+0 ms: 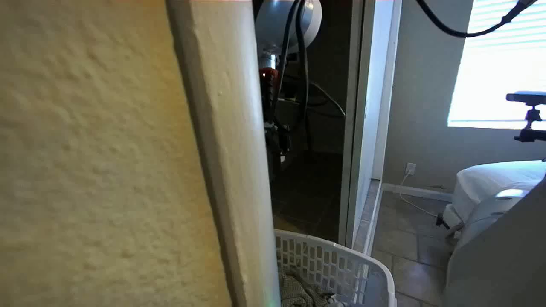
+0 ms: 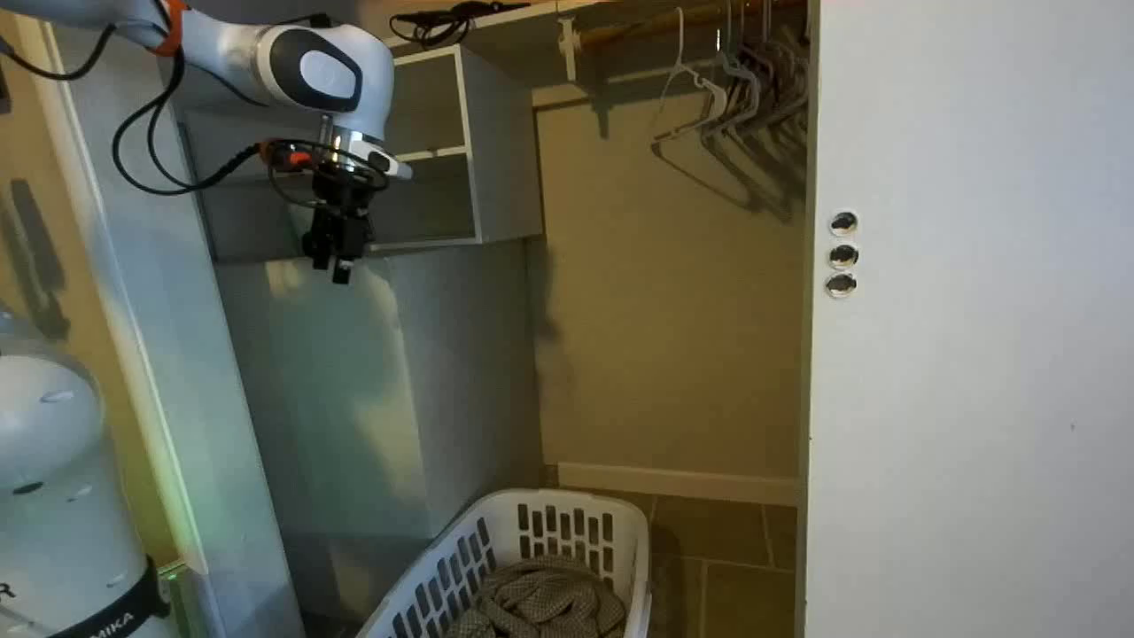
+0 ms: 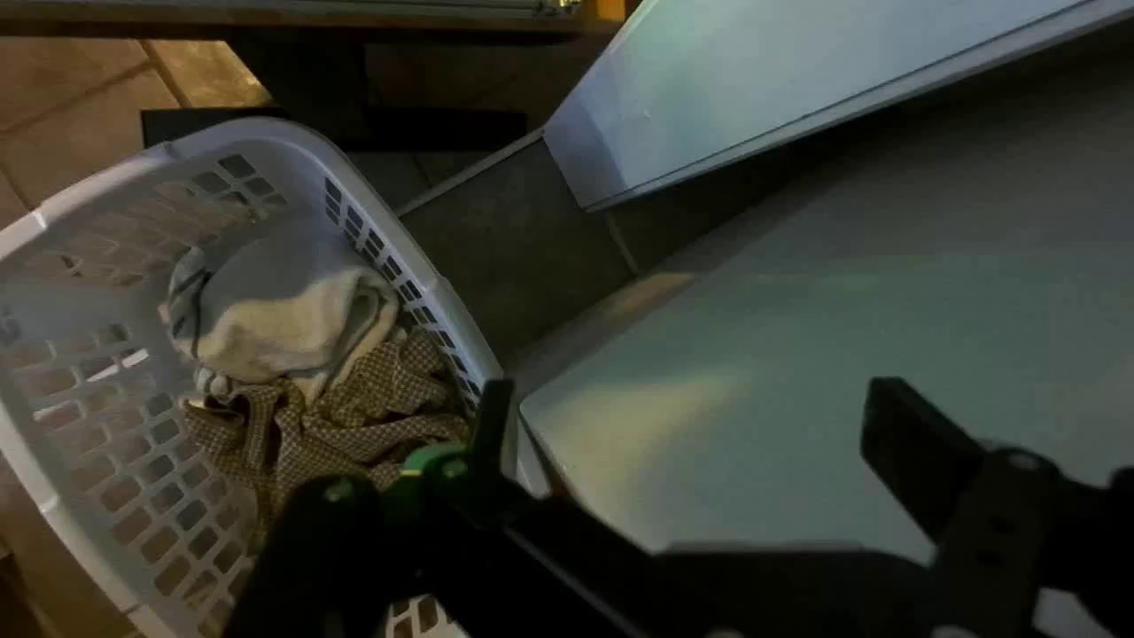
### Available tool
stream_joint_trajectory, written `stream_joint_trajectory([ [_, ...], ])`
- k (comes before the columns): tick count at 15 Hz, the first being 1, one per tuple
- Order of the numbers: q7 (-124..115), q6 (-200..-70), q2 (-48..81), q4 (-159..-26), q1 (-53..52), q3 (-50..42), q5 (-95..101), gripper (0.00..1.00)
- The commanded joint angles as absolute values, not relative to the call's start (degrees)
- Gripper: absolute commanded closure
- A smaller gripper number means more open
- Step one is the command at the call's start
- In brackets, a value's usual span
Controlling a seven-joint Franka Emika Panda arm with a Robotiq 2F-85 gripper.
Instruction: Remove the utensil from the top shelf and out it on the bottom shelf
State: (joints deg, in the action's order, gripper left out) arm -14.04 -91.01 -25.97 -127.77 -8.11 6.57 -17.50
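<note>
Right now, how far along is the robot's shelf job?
Done: nothing confirmable; no utensil shows on the upper shelf or lower shelf, both partly hidden. In hand: nothing; the gripper is open and empty. Left: perhaps everything, unless the lower shelf's hidden part holds it.

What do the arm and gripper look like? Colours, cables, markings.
Arm: white, rounded, with a black patch around a white oval, an orange band and looping black cables. Base: white; black strip lettered "MIKA". Gripper: black, blocky, two fingers.
</note>
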Motion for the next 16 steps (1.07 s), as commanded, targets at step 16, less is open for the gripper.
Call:
stream_joint_trajectory([
  [16,-17.1,-101.8,-30.1,-120.6,-6.4,13.9,-5.6,0.00],
])
